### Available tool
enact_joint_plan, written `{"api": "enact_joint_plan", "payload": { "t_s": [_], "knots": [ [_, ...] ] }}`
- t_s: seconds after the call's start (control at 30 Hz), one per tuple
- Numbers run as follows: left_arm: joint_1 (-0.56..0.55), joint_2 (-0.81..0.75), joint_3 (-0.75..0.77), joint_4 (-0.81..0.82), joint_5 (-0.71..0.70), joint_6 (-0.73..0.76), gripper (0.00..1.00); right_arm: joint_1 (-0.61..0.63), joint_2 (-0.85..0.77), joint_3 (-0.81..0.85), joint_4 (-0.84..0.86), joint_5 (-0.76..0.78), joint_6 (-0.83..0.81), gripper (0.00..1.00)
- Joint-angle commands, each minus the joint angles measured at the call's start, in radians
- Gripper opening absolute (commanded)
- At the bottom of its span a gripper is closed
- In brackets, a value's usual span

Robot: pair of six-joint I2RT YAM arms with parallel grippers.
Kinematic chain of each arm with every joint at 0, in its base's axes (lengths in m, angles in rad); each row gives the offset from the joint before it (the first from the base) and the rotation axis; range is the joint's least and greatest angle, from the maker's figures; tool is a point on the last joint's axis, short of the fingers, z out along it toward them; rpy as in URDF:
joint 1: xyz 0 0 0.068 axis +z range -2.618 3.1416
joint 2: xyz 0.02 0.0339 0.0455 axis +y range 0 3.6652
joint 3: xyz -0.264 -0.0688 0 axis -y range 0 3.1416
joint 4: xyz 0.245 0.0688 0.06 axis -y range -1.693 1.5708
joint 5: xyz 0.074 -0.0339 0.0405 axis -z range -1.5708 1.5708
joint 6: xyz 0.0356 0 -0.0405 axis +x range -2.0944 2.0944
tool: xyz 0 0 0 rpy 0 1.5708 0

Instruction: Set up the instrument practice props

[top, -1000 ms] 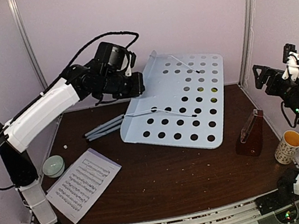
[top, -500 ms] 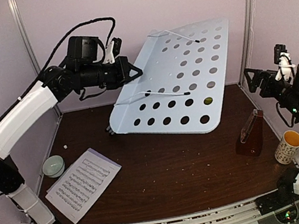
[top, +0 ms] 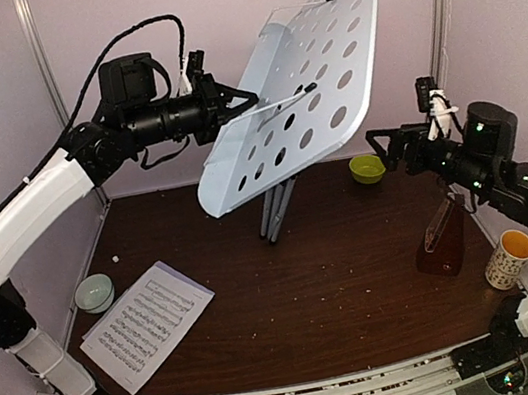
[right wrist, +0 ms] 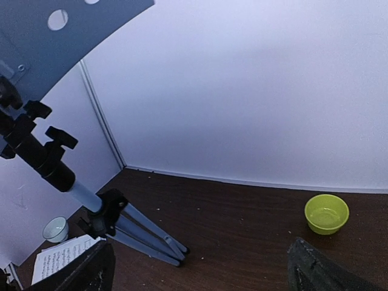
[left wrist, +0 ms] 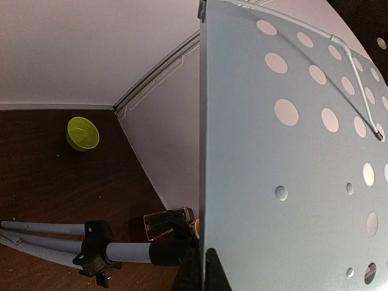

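The white perforated music-stand desk point(top: 310, 78) hangs tilted high over the back of the table. My left gripper point(top: 246, 99) is shut on its left edge, and the left wrist view shows the jaws point(left wrist: 203, 270) pinching that thin edge. The silver tripod point(top: 276, 211) hangs folded beneath, its feet at the tabletop point(right wrist: 130, 227). My right gripper point(top: 385, 150) is open just right of the stand, with nothing between its fingers point(right wrist: 203, 273). A sheet-music page point(top: 148, 323) lies at the front left. The red-brown metronome point(top: 443, 238) stands at the right, partly behind my right arm.
A yellow-green bowl point(top: 368, 168) sits at the back right, also visible to the wrists point(right wrist: 327, 213) point(left wrist: 82, 133). A pale small bowl point(top: 94, 292) rests by the sheet. A patterned mug point(top: 510, 258) stands at the right edge. Enclosure walls close in the back and sides.
My left arm has raised the desk from a lower tilt above the table to tilted high, and the tripod swung under it. My right arm moved in leftward toward the stand, still open.
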Motion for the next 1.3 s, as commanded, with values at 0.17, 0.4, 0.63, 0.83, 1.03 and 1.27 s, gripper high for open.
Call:
{"api": "enact_joint_plan", "payload": {
  "t_s": [0.17, 0.4, 0.63, 0.83, 1.03, 1.27],
  "knots": [
    [-0.002, -0.129, -0.017, 0.416, -0.010, -0.205, 0.00, 0.219, 0.218, 0.209, 0.120, 0.082, -0.159, 1.00],
    [-0.002, -0.157, -0.098, 0.466, -0.044, -0.243, 0.00, 0.316, 0.354, 0.267, 0.227, 0.279, -0.129, 1.00],
    [-0.002, -0.155, -0.119, 0.496, -0.031, -0.295, 0.00, 0.349, 0.455, 0.253, 0.415, 0.257, -0.158, 0.99],
    [-0.002, -0.165, -0.130, 0.476, -0.046, -0.287, 0.00, 0.376, 0.537, 0.312, 0.463, 0.303, -0.236, 0.86],
    [-0.002, -0.163, -0.134, 0.485, -0.043, -0.294, 0.00, 0.384, 0.589, 0.333, 0.515, 0.363, -0.280, 0.68],
    [-0.003, -0.151, -0.140, 0.517, -0.032, -0.322, 0.00, 0.385, 0.616, 0.316, 0.628, 0.411, -0.334, 0.56]
  ]
}}
